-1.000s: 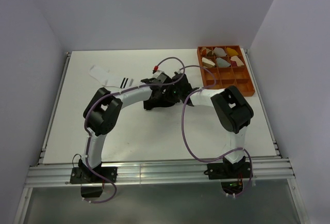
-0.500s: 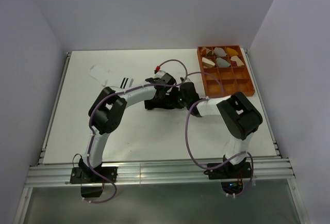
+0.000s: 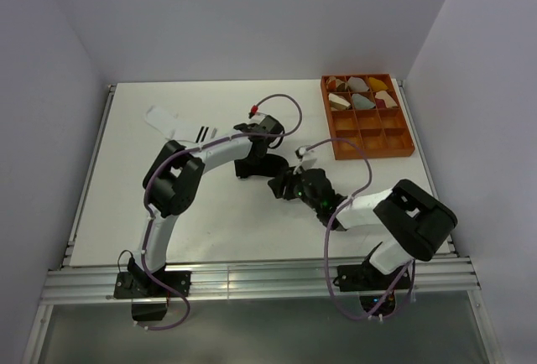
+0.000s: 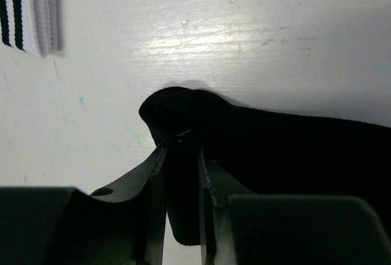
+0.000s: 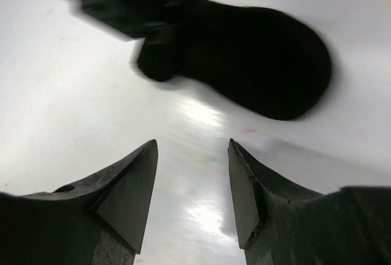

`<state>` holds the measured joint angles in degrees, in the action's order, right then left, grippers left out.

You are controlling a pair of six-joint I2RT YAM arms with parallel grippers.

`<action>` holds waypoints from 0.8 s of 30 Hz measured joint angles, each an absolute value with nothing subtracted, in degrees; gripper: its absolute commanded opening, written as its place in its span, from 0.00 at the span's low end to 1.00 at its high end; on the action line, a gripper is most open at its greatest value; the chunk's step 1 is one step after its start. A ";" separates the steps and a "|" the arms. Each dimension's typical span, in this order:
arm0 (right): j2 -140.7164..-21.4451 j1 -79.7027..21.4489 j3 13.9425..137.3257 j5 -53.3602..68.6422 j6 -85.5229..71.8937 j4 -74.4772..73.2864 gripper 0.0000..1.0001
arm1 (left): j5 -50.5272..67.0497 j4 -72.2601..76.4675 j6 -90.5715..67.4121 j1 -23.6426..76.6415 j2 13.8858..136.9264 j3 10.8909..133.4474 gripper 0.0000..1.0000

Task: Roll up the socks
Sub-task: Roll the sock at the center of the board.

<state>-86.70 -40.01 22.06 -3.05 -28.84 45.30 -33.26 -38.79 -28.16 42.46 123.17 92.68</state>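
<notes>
The socks (image 3: 172,122) lie apart: white sock (image 4: 30,8) flat at the counter's (image 3: 109,213) far left, black sock (image 4: 275,149) mid-counter. Both look limp and light, best pinched at a fold. The left tool (image 4: 181,173) is clamped on the black one's fold; the right tool (image 5: 192,185) gapes empty beside it. Open counter nearside; orange tray (image 3: 394,139) far right.

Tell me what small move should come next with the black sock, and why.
Probably bring the right tool forward to the black sock's rounded end and take hold. It hangs open and empty short of it, while the left tool pinches the sock's folded edge, so the free end looks unsecured for rolling.
</notes>
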 measured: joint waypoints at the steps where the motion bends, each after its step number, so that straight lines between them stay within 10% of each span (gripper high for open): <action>1: -86.72 -42.63 22.48 -4.75 -27.18 45.65 0.59 | -33.01 -38.87 -28.14 42.39 123.17 92.73 0.00; 24: -112.95 -62.70 46.87 -32.75 -2.59 47.81 0.64 | -24.32 -40.34 -28.10 39.42 122.93 94.17 0.00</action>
